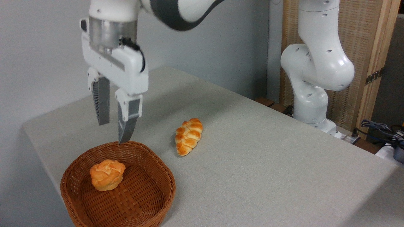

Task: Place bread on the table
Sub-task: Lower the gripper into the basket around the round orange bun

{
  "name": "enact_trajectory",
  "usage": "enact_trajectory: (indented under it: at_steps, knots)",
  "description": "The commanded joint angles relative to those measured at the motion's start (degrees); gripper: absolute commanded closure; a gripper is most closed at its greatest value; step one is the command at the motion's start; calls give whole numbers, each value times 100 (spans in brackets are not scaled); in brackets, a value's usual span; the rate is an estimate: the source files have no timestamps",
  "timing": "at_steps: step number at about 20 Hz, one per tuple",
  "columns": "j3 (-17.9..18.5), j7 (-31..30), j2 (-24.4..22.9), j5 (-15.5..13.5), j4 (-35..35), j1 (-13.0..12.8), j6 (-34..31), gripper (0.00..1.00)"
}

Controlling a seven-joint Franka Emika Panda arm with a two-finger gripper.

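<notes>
The tool point(114, 132) hangs above the back rim of the wicker basket point(151, 189), its two fingers spread fully apart, holding and touching nothing. The bread point(107, 174) sits upright in the basket's left half, knotted top up; it is round, with no clear long axis. A braided loaf point(188, 136) lies on the bench point(268, 164) just beside the basket.

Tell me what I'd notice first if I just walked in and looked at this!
Probably the big white gripper, hanging open above the back rim of a brown wicker basket at the front left. Inside the basket sits a small orange-golden bread. Just right of the basket, a braided loaf lies on the grey table.
</notes>
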Motion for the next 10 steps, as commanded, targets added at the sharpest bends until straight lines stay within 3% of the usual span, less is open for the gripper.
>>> enact_trajectory:
  at_steps: [1, 10]
  knots:
    - [-255, 31, 344, -114, 0, -40, 453, 0]
    - [-634, 110, 810, -61, -194, -13, 1113, 0]
